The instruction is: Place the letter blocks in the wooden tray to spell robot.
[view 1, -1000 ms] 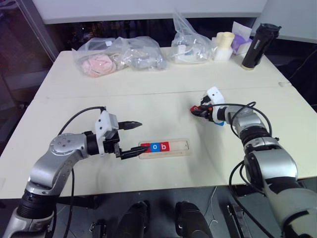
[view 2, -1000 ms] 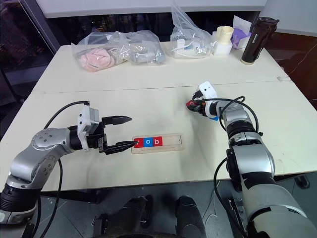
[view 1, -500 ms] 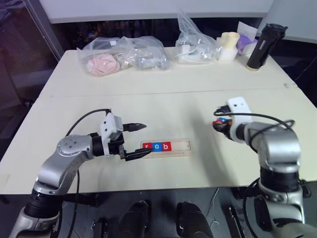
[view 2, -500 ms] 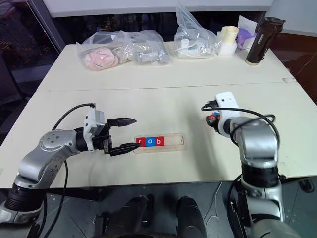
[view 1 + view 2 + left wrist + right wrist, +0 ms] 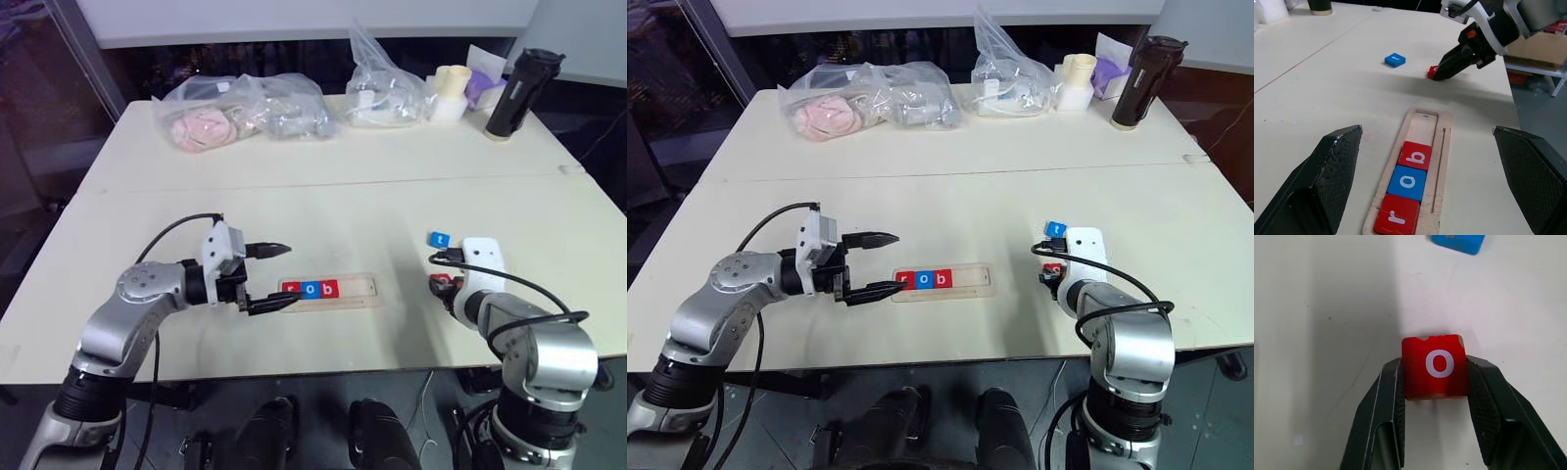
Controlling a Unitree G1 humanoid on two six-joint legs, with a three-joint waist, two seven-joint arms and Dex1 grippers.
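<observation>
Three small square letter blocks sit in the long pale wooden tray [image 5: 328,292]: a red block with a white r [image 5: 1397,221], a blue block with a white o [image 5: 1408,182] and a red block with a white b [image 5: 1418,155], touching each other in a row at the tray's end nearest the left gripper [image 5: 276,275]. The rest of the tray's groove, on the side toward the right gripper [image 5: 1436,384], is bare wood.

The left gripper hovers just beside the r end of the tray with its two black fingers spread wide apart and nothing between them; one fingertip sits close to the tray's end, the other is farther back from it.

Off past the tray's bare end, well apart from it, the right gripper is clamped on a red block with a white o [image 5: 1435,365], fingers pressing on two opposite sides of it, letter facing up. The block looks to be right at the cream tabletop [image 5: 323,196], though whether it actually touches isn't clear. A blue block with a white t [image 5: 439,239] lies loose on the table, a bit farther from the tray than the gripped one and near it.

Way beyond the tray, at the table's far edge, are clear plastic bags [image 5: 245,106] with stuff inside and a black bottle [image 5: 519,80].
</observation>
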